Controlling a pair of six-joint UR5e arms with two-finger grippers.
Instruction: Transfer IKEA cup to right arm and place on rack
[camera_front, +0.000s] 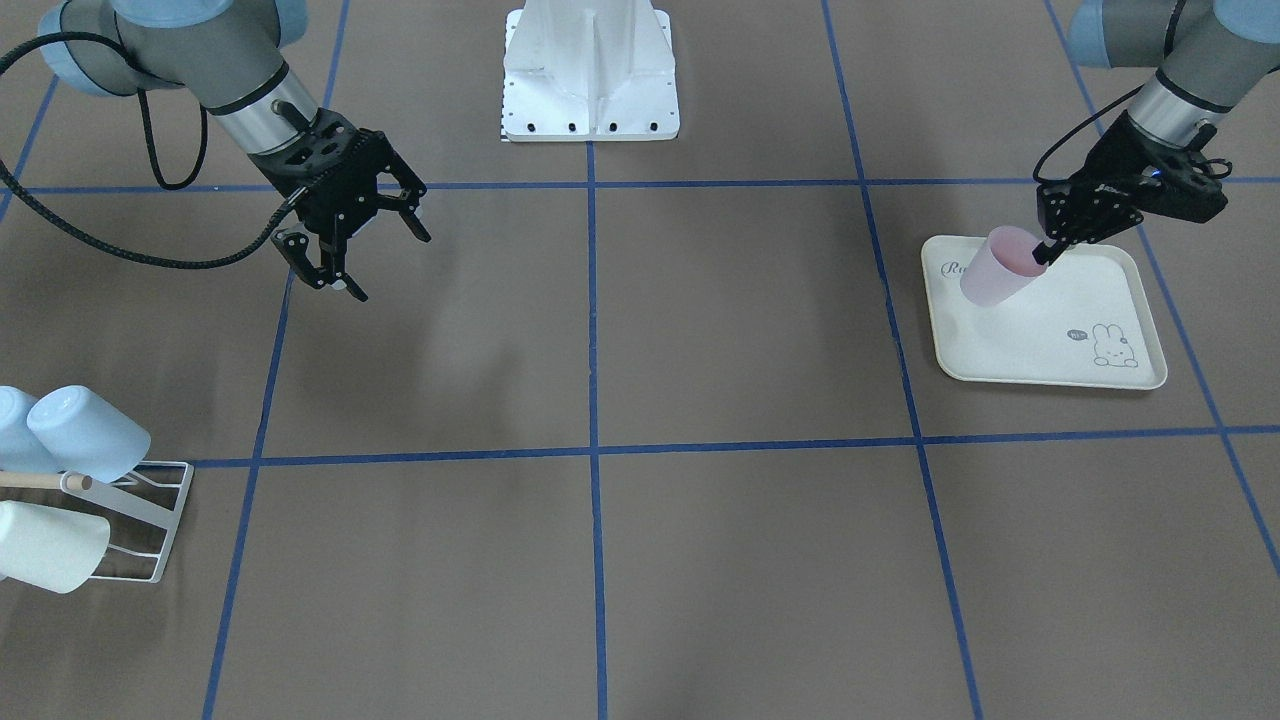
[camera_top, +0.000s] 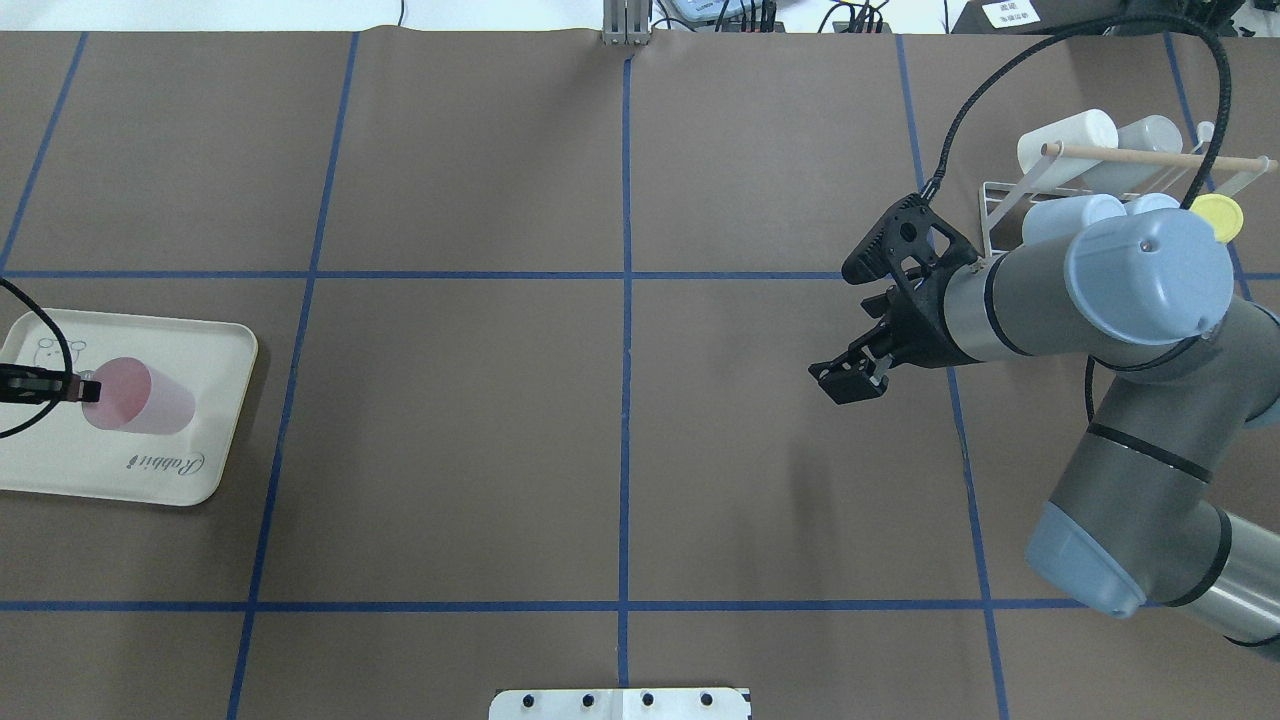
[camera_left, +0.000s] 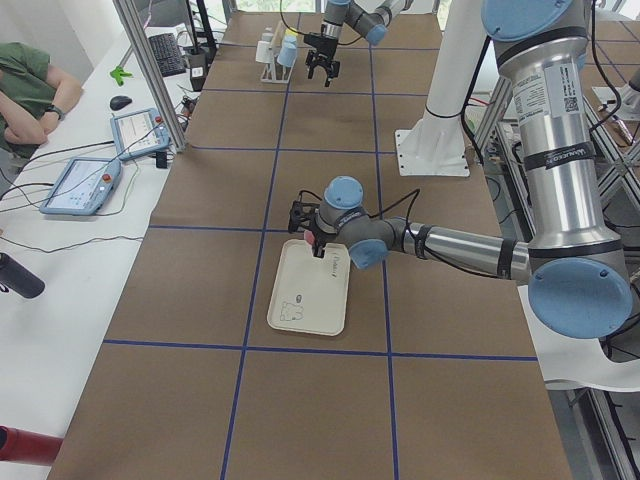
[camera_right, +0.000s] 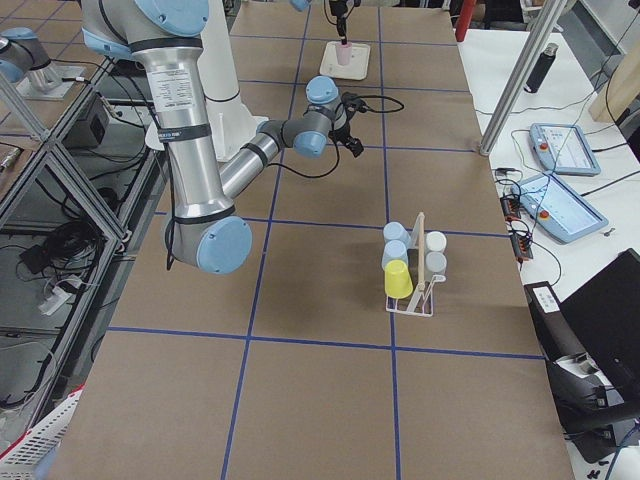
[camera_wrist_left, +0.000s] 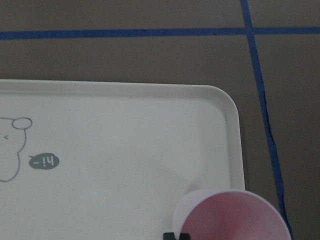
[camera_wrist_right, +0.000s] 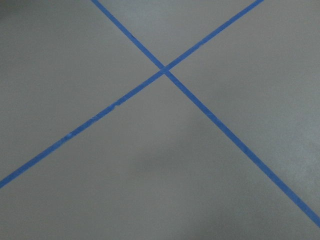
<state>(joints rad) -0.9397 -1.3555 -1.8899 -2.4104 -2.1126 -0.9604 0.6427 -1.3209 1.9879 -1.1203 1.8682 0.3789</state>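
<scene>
Front-facing camera first: the left end effector (camera_front: 1045, 250) is clamped on the rim of the pink IKEA cup (camera_front: 993, 268), which hangs tilted above the rabbit-printed tray (camera_front: 1060, 345). That's a thin pinch on one wall, so a quick swing could make it pivot or slip. Across the table (camera_front: 600, 330) the right end effector (camera_front: 352, 255) waits with fingers spread wide and nothing in them, well apart from the cup, so there's a long carry ahead. Overhead, the cup (camera_top: 140, 398) lies nearly on its side, mouth toward the left end effector (camera_top: 70, 388) and base toward the middle. The right one must take the smooth, tapered body; an off-centre squeeze could squirt it out, and an early release by the left would drop it. From the left end, the cup is barely visible behind the near wrist. From the right end, the rack (camera_right: 412, 290) looks crowded, with blue cups (camera_right: 394, 250), a yellow cup (camera_right: 398, 280) and pale ones past the wooden rod (camera_right: 420, 235). Reaching a free prong may mean bumping a neighbour. The left wrist camera shows the rim (camera_wrist_left: 235, 215) low in frame over the tray's corner, so lifting too low could clip the tray's lip. The right wrist camera shows only table and crossing tape lines (camera_wrist_right: 165, 70).
</scene>
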